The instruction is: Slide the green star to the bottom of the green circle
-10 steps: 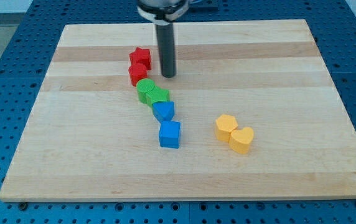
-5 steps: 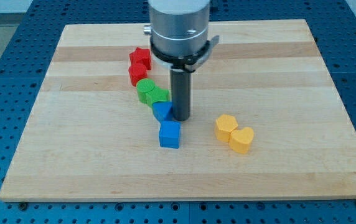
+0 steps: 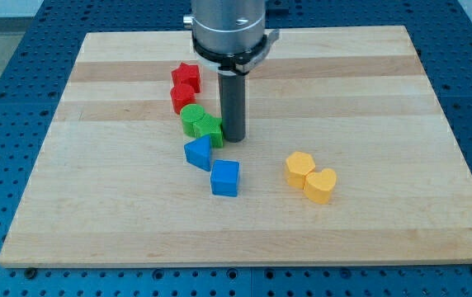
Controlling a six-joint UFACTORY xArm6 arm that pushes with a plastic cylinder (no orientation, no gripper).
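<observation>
The green circle [image 3: 192, 119] sits left of the board's middle. The green star [image 3: 211, 131] touches it on its lower right side. My tip [image 3: 233, 139] stands right against the star's right edge. A blue triangular block [image 3: 198, 153] lies just below the green pair, touching the star's lower left. A blue cube [image 3: 225, 177] sits below and right of the triangle.
A red star [image 3: 186, 76] and a red block [image 3: 182, 98] sit above the green circle, the lower one touching it. A yellow hexagon block [image 3: 299, 167] and a yellow heart [image 3: 321, 185] lie together at the right. The wooden board [image 3: 368, 239] rests on a blue perforated table.
My tip went down beside the blue triangle, then came back up to the star's right side. The blue triangle has shifted left and down, away from the blue cube.
</observation>
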